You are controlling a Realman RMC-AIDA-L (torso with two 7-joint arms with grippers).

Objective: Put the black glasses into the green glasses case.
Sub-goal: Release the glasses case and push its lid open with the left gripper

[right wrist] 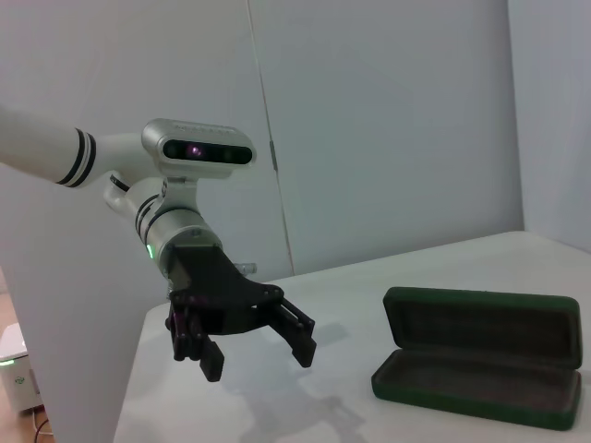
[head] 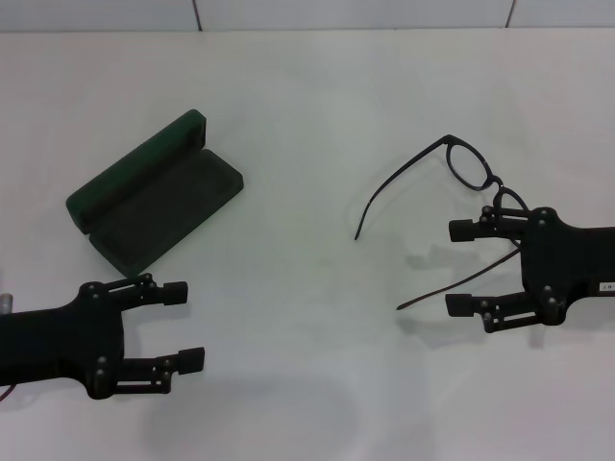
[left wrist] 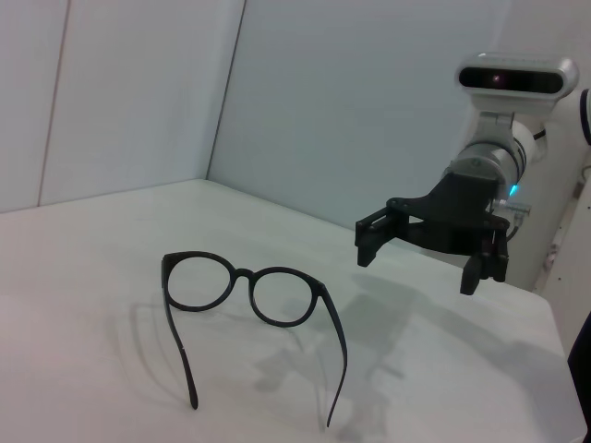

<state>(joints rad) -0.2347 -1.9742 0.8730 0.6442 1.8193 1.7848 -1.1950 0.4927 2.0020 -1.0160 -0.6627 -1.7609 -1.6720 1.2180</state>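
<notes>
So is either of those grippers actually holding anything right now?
No, nothing is held. The right gripper is open beside the black glasses on the table; the left gripper is open, near the open green glasses case.

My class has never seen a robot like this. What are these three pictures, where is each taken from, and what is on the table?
One robot with two arms stands at a white table. The head view looks down from its head. Each wrist view comes from a camera on one arm and shows the other arm's gripper. The left gripper and right gripper are black two-fingered claws, both open and holding nothing. The green glasses case lies open near the left arm. The black glasses rest unfolded by the right gripper.
</notes>
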